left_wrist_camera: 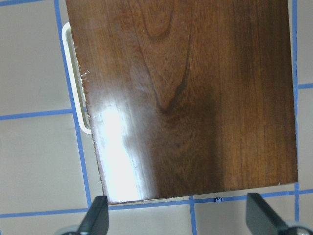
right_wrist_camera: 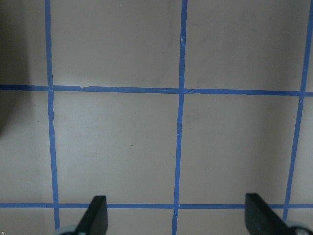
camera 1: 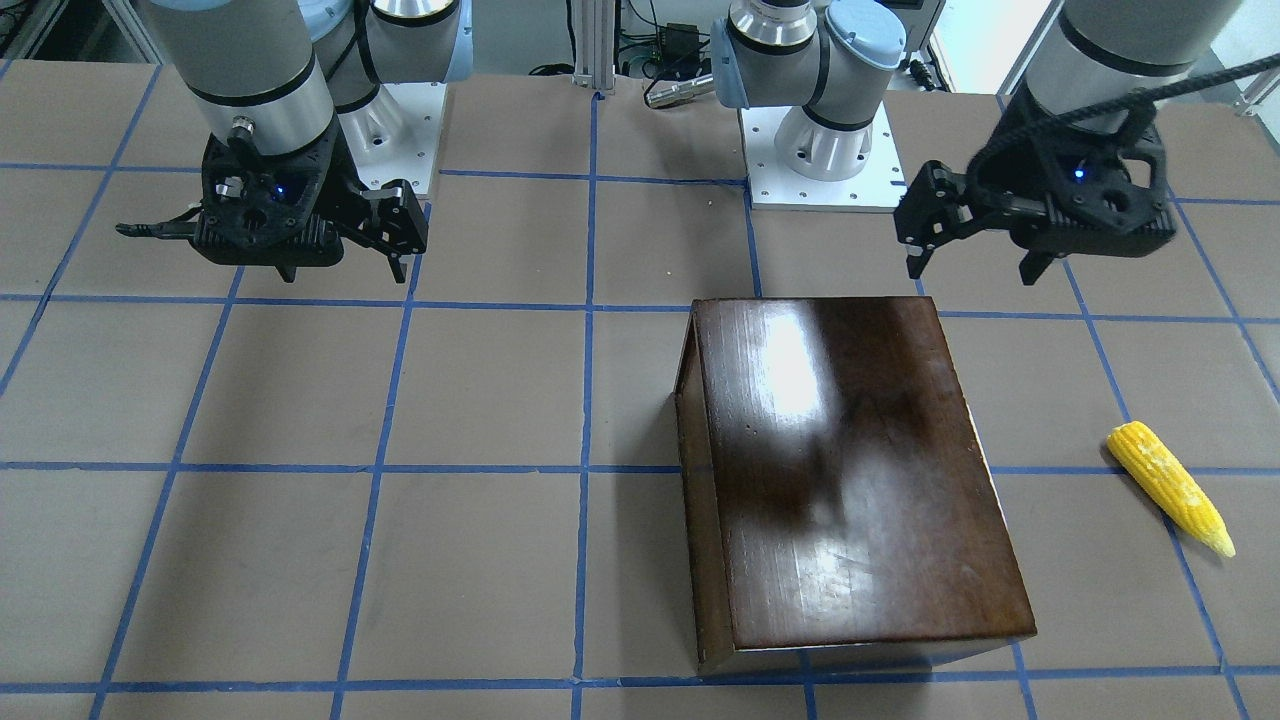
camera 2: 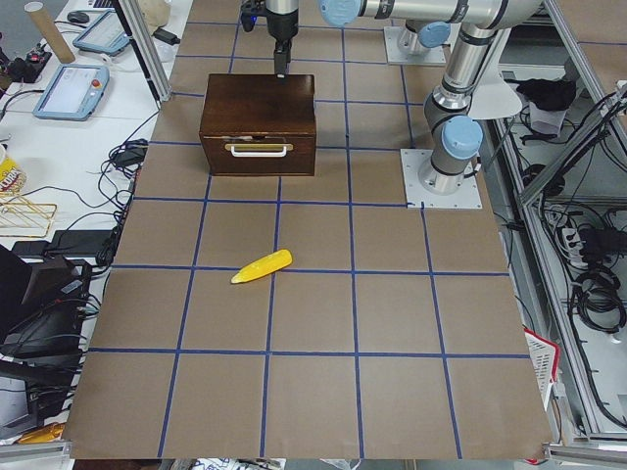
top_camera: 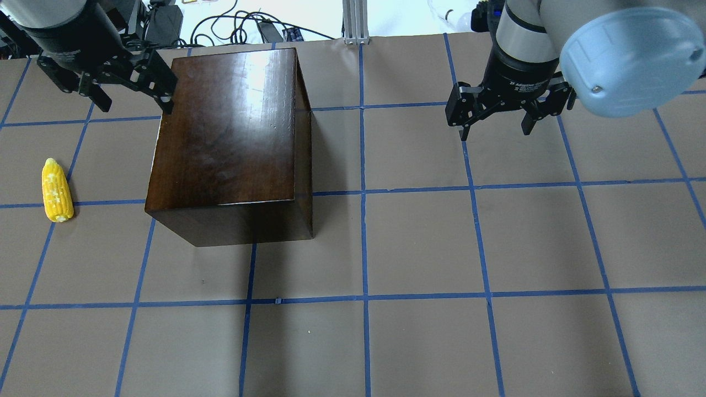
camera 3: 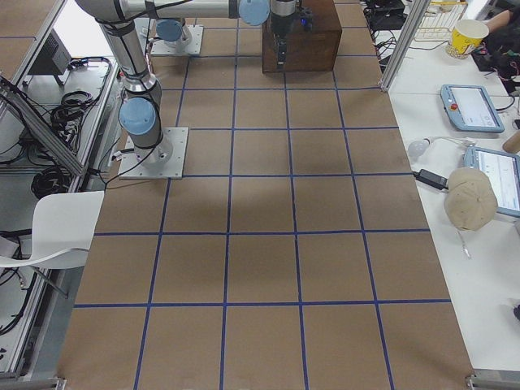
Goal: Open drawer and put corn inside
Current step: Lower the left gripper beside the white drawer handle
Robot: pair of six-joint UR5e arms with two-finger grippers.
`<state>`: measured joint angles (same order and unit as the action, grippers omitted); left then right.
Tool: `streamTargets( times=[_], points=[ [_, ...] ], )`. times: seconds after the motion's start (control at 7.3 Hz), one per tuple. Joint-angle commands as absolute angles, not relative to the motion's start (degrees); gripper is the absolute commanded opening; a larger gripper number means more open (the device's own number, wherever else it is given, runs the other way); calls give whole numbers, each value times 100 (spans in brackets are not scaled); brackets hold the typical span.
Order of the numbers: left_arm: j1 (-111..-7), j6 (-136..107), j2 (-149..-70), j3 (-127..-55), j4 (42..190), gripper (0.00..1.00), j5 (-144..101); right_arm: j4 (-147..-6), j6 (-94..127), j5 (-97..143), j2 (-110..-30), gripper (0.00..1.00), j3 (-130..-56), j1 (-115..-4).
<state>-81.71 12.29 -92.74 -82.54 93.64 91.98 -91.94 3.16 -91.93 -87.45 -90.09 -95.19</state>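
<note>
With left gripper (top_camera: 134,101) spread wide and empty above far-left corner of box (top_camera: 226,127), approach shut drawer (camera 2: 259,162) on box's left face. Leave right gripper (top_camera: 495,129), equally wide, well apart. Find corn (top_camera: 57,191) on table (top_camera: 419,248) left of drawer front, long axis roughly parallel to it.

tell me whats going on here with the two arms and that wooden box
Nothing is being handled yet. The wooden box sits on the table with its drawer shut. The corn lies on the table apart from the box, on the side the drawer front faces. The left gripper hangs open above a corner of the box, and the right gripper hangs open over bare table. Neither holds anything.
</note>
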Motion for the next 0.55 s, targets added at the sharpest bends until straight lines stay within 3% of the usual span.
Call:
streamTargets(
  times=[0.0,0.41],
  points=[
    [-7622,2017,-9534,-8279,9238,100,9176,-9193,316,-9193,-8745,100,-9009,-9519],
    [-6857,3080,-10132,-8288,8720,100,9158,-9193,316,-9193,-8745,100,-9009,-9519]
  ],
)
